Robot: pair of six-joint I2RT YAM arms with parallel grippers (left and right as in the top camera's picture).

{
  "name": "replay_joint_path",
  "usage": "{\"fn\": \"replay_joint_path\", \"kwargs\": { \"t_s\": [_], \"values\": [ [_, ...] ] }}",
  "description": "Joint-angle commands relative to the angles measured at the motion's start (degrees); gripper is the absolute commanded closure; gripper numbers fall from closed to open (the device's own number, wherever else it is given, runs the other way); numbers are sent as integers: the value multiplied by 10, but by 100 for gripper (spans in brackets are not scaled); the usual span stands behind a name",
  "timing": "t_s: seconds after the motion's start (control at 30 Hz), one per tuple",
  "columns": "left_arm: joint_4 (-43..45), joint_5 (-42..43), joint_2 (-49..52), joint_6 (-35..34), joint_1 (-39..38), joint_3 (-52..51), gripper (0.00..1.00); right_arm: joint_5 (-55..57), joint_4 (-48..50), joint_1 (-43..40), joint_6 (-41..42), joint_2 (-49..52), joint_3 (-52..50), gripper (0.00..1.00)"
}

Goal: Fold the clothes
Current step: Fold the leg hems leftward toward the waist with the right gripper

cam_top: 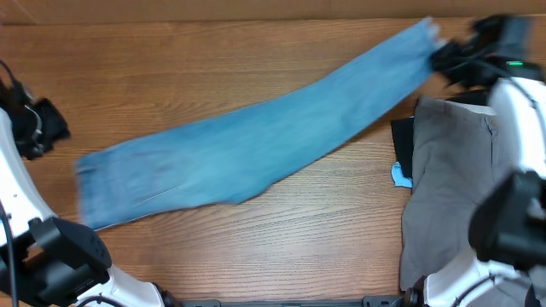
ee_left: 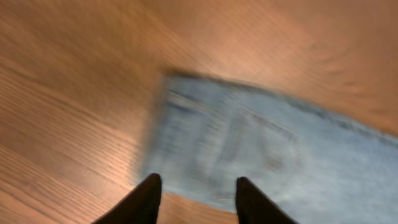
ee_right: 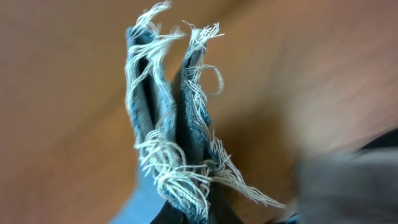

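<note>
Jeans (cam_top: 256,149) stretched diagonally across the wooden surface (cam_top: 213,60), frayed hems (ee_right: 171,168) pinched by the right fingers (cam_top: 445,56) at far right, left fingers (ee_left: 144,200) spread, empty, above the waistband end (ee_left: 205,143)

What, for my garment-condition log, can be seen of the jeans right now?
The jeans are light blue denim, apparently with both legs stacked, stretched as one long band slanting across the wooden table from near left to far right. The waist end lies flat, a stitched pocket facing up, just ahead of the open left gripper, untouched by it. The leg hems are frayed into white threads and pinched in the right gripper. Blur hides finer detail.
</note>
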Motion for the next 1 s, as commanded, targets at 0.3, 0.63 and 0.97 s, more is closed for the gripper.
{"fn": "replay_joint_path", "kwargs": {
  "t_s": [0.3, 0.63, 0.97],
  "values": [
    [-73, 70, -62, -10, 2, 215, 46, -30, -95, 208, -31, -138, 46, 96],
    [-75, 98, -66, -12, 2, 217, 44, 107, -98, 499, 21, -46, 46, 96],
    [-76, 99, -66, -12, 2, 217, 44, 116, -32, 615, 45, 87, 46, 95]
  ]
}}
